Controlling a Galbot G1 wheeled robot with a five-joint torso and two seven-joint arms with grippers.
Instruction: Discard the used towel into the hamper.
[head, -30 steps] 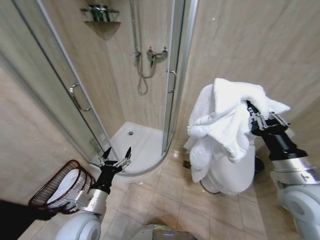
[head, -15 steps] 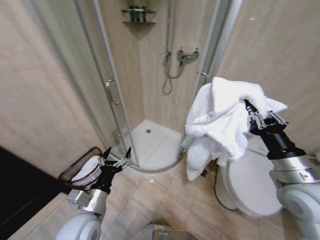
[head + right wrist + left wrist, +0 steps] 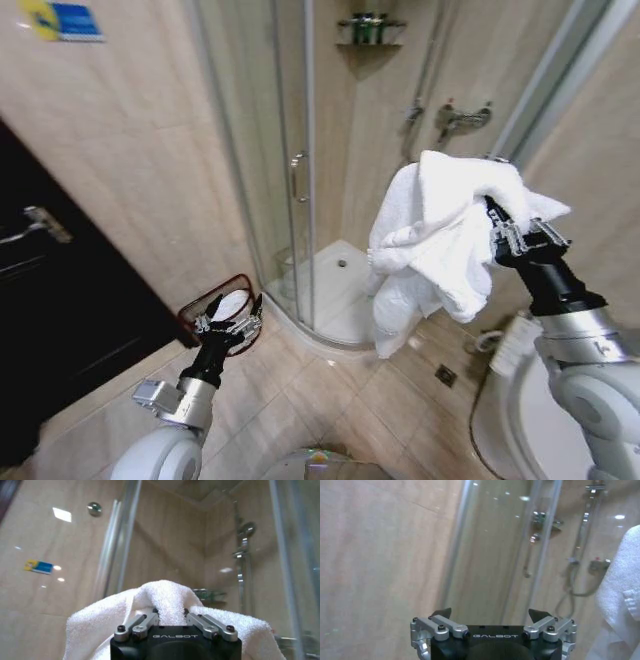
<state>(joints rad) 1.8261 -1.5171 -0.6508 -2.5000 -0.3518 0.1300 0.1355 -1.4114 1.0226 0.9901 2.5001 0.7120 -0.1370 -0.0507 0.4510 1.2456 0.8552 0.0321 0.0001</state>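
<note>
A white towel [image 3: 440, 245] hangs bunched from my right gripper [image 3: 497, 222], which is shut on it, raised at the right in front of the shower. The right wrist view shows the towel [image 3: 167, 600] pinched between the closed fingers [image 3: 145, 621]. The hamper [image 3: 215, 312], a dark reddish-brown open-weave basket with something white inside, stands on the floor by the wall left of the shower. My left gripper [image 3: 229, 318] is open and empty, held low in front of the hamper. In the left wrist view its fingers [image 3: 441, 613] stand spread, facing the shower glass.
A glass corner shower [image 3: 300, 190] with a curved white tray [image 3: 335, 290] stands ahead. A dark door [image 3: 50, 300] is at the left. The toilet [image 3: 520, 400] is at the lower right. The tiled floor [image 3: 320, 400] lies open before me.
The head view has swung left: shower and toilet shifted right, the dark door came into sight, and the hamper sits nearer the middle. Both arms hold their poses, towel still gripped.
</note>
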